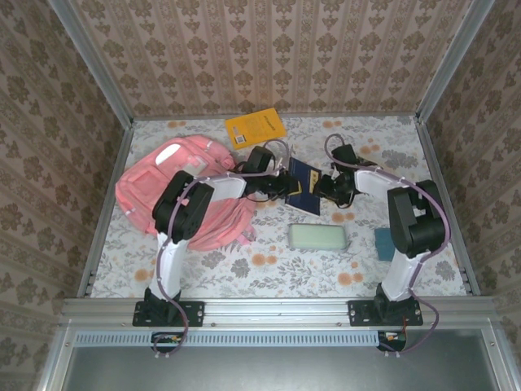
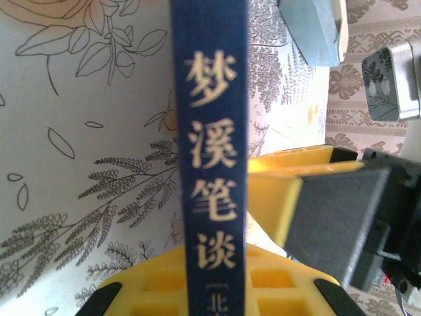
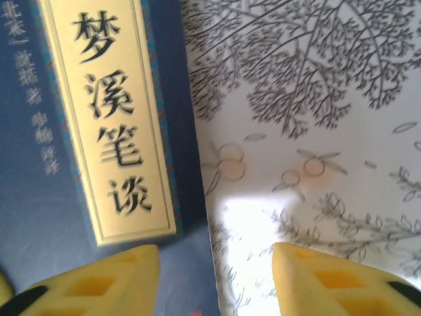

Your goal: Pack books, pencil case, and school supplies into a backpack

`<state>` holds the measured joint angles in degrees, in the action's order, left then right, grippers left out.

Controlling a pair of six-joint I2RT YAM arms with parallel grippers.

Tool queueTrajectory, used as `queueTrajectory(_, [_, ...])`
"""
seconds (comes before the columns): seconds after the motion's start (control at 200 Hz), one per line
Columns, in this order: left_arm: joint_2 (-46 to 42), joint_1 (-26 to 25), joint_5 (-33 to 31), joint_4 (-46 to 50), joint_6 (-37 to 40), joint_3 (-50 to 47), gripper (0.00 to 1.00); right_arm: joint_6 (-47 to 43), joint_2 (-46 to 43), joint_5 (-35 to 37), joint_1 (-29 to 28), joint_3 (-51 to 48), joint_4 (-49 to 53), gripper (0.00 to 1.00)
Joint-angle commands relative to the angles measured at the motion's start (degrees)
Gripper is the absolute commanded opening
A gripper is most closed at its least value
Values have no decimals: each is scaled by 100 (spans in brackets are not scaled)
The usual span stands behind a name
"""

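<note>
Left wrist view shows your left hand [image 2: 212, 284] clamped on the navy book [image 2: 209, 99]. Your right hand [image 3: 214, 276] is spread apart at its edge; steady the cover, then swing toward the backpack [image 1: 140, 192].

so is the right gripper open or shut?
Open. Right gripper fingers stand apart, one over the book, one over the table.

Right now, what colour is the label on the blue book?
Pale gold label, clearest in the right wrist view.
</note>
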<state>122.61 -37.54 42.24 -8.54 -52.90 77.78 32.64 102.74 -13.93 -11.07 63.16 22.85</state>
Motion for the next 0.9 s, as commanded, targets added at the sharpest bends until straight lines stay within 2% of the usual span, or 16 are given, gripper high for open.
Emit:
queueTrajectory(0.0, [-662,86,216,-302,2,27,0,305,-714,-876,185,-339,-669,55])
queueTrajectory(0.16, [-1050,157,556,-394,-114,94,0,1012,-1162,-2088,518,-888,-1926,64])
queueTrajectory(0.29, [-1355,237,791,-490,-217,62,0,1547,-1253,-3019,670,-1052,-2879,65])
queueTrajectory(0.45, [-1645,291,1091,-518,-271,48,0,2080,-1294,-3688,767,-1119,-3901,68])
queueTrajectory(0.645, [-1841,352,1093,-267,-97,-39,0,2951,-1155,-4257,817,-1138,-5119,70])
queueTrajectory(0.74, [-1861,361,1126,-296,-97,-52,0,3129,-1144,-4378,817,-1147,-5317,66])
queueTrajectory(0.795, [-1857,361,1148,-306,-97,-54,0,3150,-1163,-4434,819,-1156,-5343,58])
queueTrajectory(0.895, [-1863,391,1174,-277,-54,-60,0,3145,-1206,-4588,817,-1173,-5343,52])
